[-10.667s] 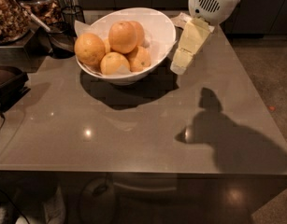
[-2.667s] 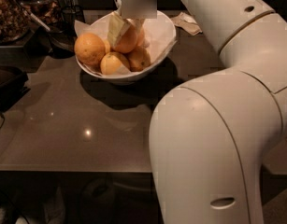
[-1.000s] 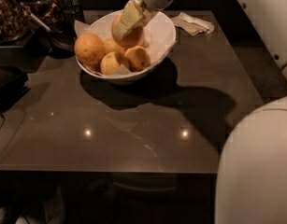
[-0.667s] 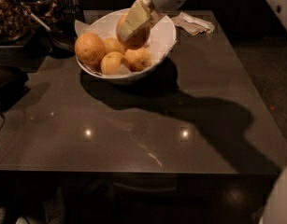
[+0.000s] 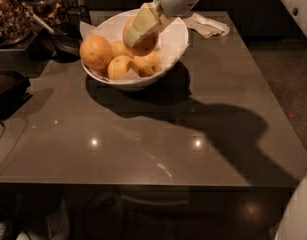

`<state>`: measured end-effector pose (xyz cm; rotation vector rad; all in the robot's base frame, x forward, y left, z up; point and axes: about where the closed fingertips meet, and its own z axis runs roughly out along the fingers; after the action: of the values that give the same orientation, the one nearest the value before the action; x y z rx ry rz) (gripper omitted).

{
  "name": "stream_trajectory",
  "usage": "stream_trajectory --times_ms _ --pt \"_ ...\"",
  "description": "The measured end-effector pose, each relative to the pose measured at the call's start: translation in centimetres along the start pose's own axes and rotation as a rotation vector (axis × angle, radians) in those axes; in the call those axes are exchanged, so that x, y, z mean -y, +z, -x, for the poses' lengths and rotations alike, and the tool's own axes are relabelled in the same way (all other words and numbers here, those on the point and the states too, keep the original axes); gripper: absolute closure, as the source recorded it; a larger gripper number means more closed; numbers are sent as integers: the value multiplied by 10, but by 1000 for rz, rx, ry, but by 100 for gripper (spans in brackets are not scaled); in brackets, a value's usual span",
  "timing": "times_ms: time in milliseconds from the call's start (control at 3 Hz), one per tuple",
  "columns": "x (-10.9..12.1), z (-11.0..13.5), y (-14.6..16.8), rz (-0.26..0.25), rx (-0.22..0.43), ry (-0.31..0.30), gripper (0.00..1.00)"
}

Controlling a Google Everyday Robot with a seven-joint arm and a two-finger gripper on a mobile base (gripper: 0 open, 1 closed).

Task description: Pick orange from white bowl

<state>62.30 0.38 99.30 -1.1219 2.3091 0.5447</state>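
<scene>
The white bowl (image 5: 176, 40) stands on the far left part of the grey table, lined with white paper. The pale peach orange (image 5: 144, 41) is at the bowl's middle, a little above the other fruit. My gripper (image 5: 138, 35) reaches down from the top and is shut on it, with one pale finger (image 5: 141, 24) lying across its front and the other hidden behind. A large, deeper golden orange (image 5: 96, 52) lies at the bowl's left. Two smaller yellow-orange ones (image 5: 120, 67) (image 5: 149, 63) lie at its front.
A crumpled napkin (image 5: 208, 26) lies right of the bowl at the table's back. A container of brown food (image 5: 10, 15) and a dark tray (image 5: 8, 86) stand at the left. Part of my white body (image 5: 299, 211) fills the lower right corner.
The gripper closed around the pale orange and has drawn slightly up and to the right with it. My arm has swung out of the foreground. The other oranges have not moved.
</scene>
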Motion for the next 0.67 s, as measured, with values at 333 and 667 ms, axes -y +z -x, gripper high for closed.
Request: stream_trajectory --times_ms 333,667 --pt "-16 -7 -19 -26 45 24 100" --pt "-40 -21 -42 -66 105 68 100"
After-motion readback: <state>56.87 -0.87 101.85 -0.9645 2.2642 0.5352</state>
